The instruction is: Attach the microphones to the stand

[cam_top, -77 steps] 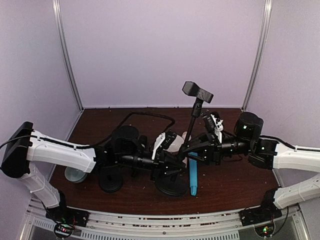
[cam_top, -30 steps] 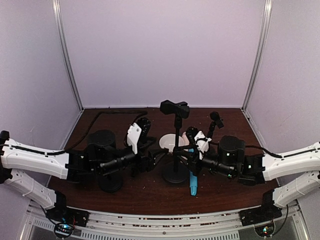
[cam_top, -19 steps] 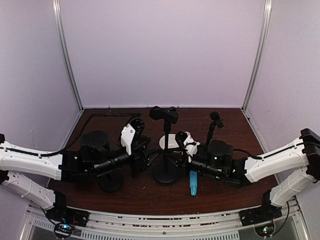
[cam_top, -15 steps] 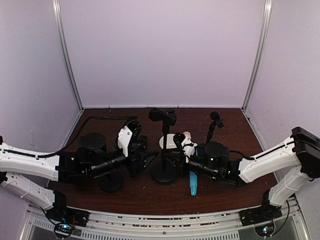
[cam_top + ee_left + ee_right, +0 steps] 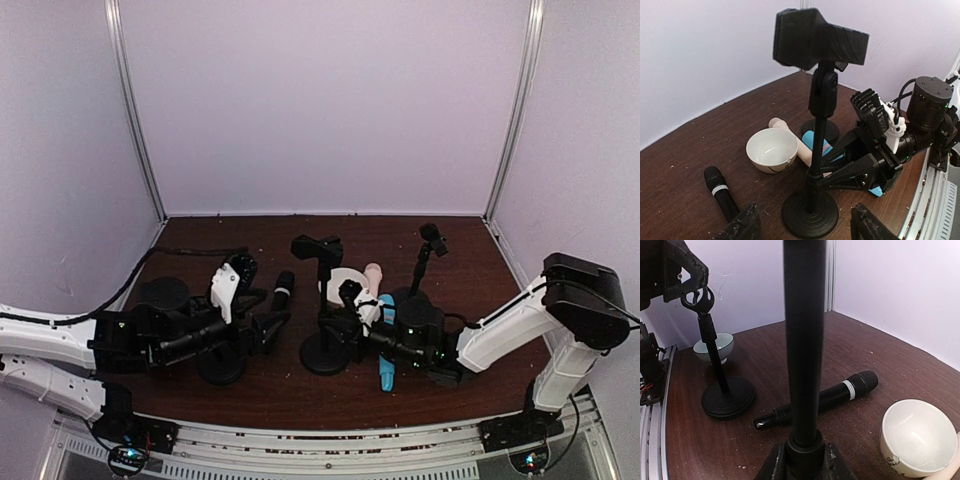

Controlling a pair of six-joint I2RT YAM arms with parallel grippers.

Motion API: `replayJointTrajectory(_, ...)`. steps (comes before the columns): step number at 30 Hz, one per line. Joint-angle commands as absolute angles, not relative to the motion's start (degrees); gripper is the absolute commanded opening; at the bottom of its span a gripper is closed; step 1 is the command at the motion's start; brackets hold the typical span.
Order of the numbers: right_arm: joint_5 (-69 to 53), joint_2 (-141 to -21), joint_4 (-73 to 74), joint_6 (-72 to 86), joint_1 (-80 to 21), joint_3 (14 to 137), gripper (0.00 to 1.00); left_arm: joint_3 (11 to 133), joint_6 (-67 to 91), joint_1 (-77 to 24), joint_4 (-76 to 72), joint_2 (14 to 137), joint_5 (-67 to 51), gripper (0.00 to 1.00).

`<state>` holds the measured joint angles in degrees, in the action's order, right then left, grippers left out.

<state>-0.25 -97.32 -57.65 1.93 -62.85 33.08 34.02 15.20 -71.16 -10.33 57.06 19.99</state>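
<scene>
With right gripper (image 5: 801, 460) clamped low on the stand pole (image 5: 802, 340), we run the half-open, empty left gripper (image 5: 272, 325) onto the black microphone (image 5: 722, 192) mid-body, 11 o'clock of the stand base (image 5: 325, 355) from above.

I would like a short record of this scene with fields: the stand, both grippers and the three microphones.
stand: upright, clip empty
right gripper: shut on the stand's pole
left gripper: open, empty, facing the stand
black microphone: flat on the table, left of the stand
blue microphone: on the table, right of the stand
cream microphone: beside the bowl
microphones attached: none
</scene>
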Motion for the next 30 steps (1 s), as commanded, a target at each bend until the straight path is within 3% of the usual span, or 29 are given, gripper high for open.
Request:
replayJointTrajectory(1,-0.77,-96.63,-63.87,3.10,-62.54,33.61,0.14,32.89,16.35,-71.02,-11.37,54.83,21.88,0.63)
replayJointTrajectory(6,-0.01,-93.92,-62.15,4.76,-62.54,31.27,0.35,33.78,15.40,-71.02,-10.25,54.11,21.08,0.62)
replayJointTrajectory(12,-0.66,-85.25,-53.96,7.64,-63.32,28.60,0.51,34.65,15.03,-71.02,-8.59,53.16,22.12,0.63)
replayJointTrajectory(16,3.96,-77.52,-42.59,12.30,-64.38,27.56,0.54,34.71,15.10,-71.02,-8.04,52.10,22.65,0.63)
replayJointTrajectory(24,23.59,-66.40,7.35,34.99,-69.83,36.81,0.54,35.76,15.21,-71.02,-2.31,47.38,21.97,0.64)
replayJointTrajectory(30,23.66,-67.30,21.30,49.56,-72.57,37.85,0.57,36.32,13.50,-71.02,2.50,43.89,20.48,0.64)
